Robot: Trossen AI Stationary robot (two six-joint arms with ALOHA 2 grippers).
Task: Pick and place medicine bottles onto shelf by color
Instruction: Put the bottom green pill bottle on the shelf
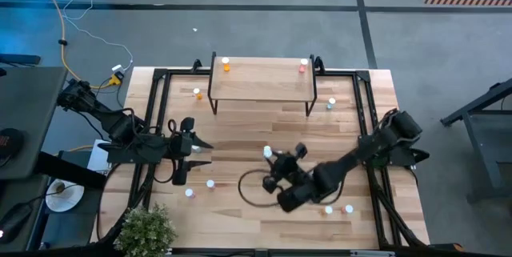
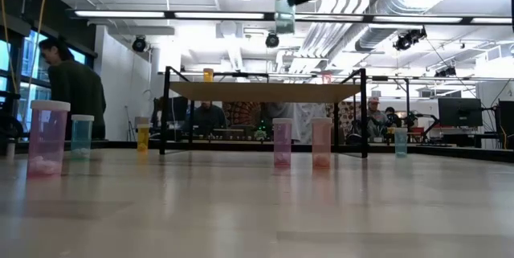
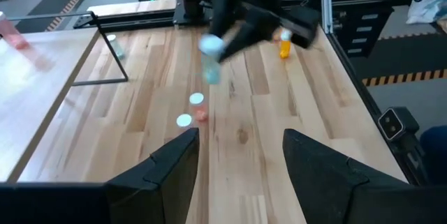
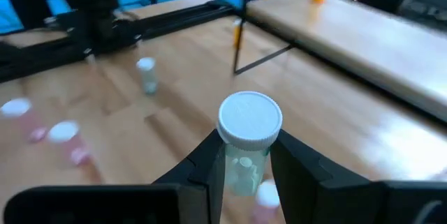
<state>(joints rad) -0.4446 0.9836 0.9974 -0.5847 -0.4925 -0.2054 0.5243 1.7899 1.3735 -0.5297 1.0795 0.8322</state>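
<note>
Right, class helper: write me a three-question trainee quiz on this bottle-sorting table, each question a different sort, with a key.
1. True or false: the right gripper is shut on a teal bottle.
2. How many bottles stand on the shelf? A one, B two, C four.
3. Fill in: the left gripper is ____ and holds nothing.

Key: 1 true; 2 B, an orange bottle and a pink bottle; 3 open.

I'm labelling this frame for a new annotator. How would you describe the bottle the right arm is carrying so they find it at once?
Start at the shelf at the table's far edge, then come toward the table's middle, where the right gripper reaches in. The teal-green bottle with a white cap stands upright between its fingers. Unlike every other bottle, it is gripped rather than standing free on the wood.
</note>
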